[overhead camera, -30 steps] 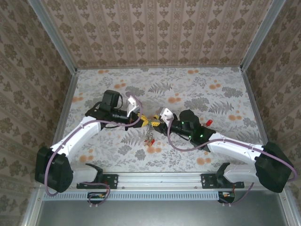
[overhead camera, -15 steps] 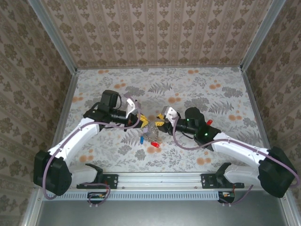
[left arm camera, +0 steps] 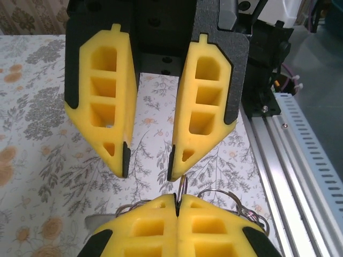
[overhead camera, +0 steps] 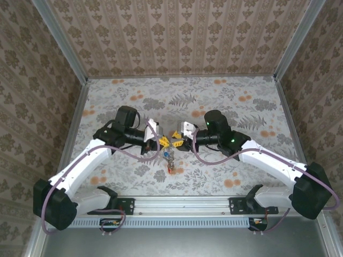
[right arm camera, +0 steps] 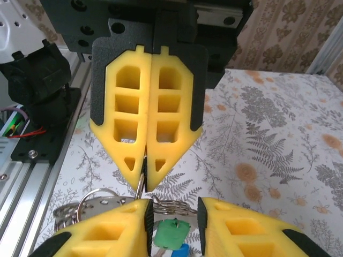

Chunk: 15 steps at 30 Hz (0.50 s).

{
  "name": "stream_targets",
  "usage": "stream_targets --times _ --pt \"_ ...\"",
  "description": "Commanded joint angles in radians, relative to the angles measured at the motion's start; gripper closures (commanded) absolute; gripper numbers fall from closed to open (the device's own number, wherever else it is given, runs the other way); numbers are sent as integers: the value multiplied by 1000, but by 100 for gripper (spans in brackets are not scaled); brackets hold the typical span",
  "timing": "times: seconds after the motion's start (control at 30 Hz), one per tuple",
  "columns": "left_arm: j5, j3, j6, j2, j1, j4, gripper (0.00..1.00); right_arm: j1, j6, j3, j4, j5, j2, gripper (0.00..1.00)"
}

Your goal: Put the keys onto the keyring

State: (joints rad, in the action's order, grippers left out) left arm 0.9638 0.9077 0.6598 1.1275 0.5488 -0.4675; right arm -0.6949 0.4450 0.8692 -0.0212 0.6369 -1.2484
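The two grippers meet tip to tip above the table's middle. My left gripper (right arm camera: pixel 144 184) is shut on the thin keyring (right arm camera: pixel 140 187), which stands on edge in its tips. In the left wrist view the keyring (left arm camera: pixel 183 184) sticks up from the shut left gripper (left arm camera: pixel 177 201). My right gripper (left arm camera: pixel 147 172) is part open, one fingertip just above the ring. Between the right fingers (right arm camera: pixel 123 230) hang a green key (right arm camera: pixel 171 233) and a blue key (right arm camera: pixel 182 250). From above, the keys (overhead camera: pixel 170 159) dangle below both grippers, the red one (overhead camera: pixel 171 168) lowest.
More wire rings (left arm camera: pixel 214 191) and a flat metal tag (right arm camera: pixel 80 206) hang with the bunch. The floral table (overhead camera: pixel 225 101) is walled on three sides. The metal rail (overhead camera: pixel 182 204) with both arm bases runs along the near edge.
The right gripper rose a little. The key bunch swung and now hangs straight below the two grippers.
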Motion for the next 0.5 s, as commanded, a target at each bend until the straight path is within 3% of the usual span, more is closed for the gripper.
stream_targets --times 0.0,0.47 --pt "-16 -10 41 -46 10 55 100 -14 17 28 51 31 -10 69" --pt "-65 -43 0 -66 17 144 100 -14 -3 -14 51 39 18 63"
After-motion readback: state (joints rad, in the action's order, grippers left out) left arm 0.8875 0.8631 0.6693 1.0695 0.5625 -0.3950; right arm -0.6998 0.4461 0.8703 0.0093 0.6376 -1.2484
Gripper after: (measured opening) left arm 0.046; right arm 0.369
